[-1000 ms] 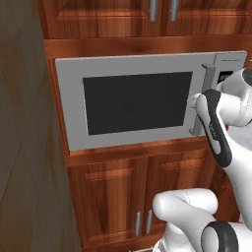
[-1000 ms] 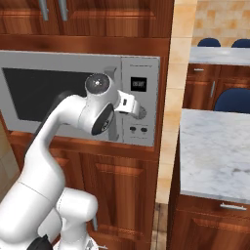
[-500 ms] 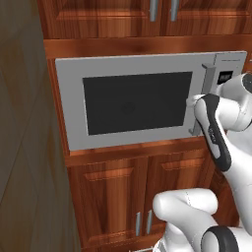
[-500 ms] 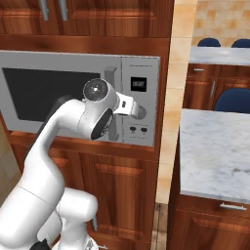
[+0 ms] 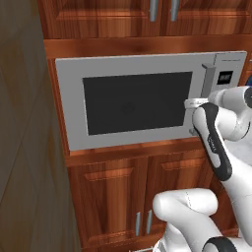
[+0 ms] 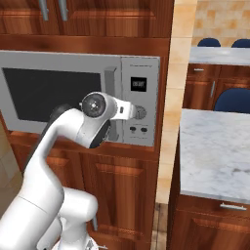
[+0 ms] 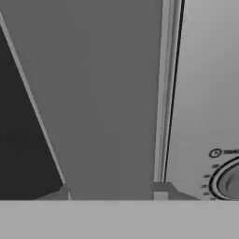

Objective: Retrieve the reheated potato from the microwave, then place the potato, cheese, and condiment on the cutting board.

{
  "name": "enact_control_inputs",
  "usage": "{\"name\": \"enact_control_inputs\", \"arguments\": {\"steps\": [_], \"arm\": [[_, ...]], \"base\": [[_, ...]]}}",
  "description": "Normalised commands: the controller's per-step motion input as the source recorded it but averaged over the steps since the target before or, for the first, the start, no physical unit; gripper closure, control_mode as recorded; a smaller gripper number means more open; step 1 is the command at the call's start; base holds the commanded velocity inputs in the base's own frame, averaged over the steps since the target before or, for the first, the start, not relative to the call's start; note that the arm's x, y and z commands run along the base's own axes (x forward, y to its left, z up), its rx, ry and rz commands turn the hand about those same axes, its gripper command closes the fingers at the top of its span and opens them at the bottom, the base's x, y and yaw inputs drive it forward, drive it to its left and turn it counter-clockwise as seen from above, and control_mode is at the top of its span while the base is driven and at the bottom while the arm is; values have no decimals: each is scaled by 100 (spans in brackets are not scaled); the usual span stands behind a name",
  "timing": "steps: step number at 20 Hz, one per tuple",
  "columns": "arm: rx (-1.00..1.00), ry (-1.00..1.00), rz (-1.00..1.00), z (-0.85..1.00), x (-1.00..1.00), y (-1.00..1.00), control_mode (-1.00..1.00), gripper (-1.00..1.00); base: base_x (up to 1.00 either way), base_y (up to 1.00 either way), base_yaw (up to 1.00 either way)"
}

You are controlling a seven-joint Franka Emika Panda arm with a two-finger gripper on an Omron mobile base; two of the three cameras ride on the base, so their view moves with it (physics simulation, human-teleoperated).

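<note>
The microwave [image 5: 147, 101] fills the middle of the left base view, set into reddish wooden cabinets [image 5: 113, 206], with its door closed and the dark glass window [image 5: 135, 102] showing nothing of the inside. The potato is presumably behind that door; nothing of it can be seen through the glass. The vertical door handle [image 5: 207, 81] stands at the right of the window, beside the control panel [image 6: 139, 105] with its small display and round knob [image 7: 228, 181].

The white arm reaches up from the lower right of the left base view, and its end effector [image 6: 128, 110] sits at the handle, in the centre of the right base view, just left of the knob. The hand view looks at the handle from very close, the bar running up the middle of the frame and the knob at lower right. Whether the fingers are spread or closed on the handle cannot be told, since the wrist hides them.

The step in hand appears to be opening the door. The risk is a poor hold: if the fingers only brush the handle, they could slip off on the pull and leave the door closed. A tip drifting right could also press the knob or the buttons below it.
</note>
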Motion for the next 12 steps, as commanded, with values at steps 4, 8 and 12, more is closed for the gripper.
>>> {"name": "enact_control_inputs", "arguments": {"steps": [4, 8, 12], "arm": [[0, -19, -2, -6, -17, 56, -100, 100], [0, -2, -6, 3, -24, 50, -100, 100], [0, 9, -8, 13, -21, 33, -100, 100]], "base": [[0, 0, 0], [0, 0, 0], [0, 0, 0]]}}
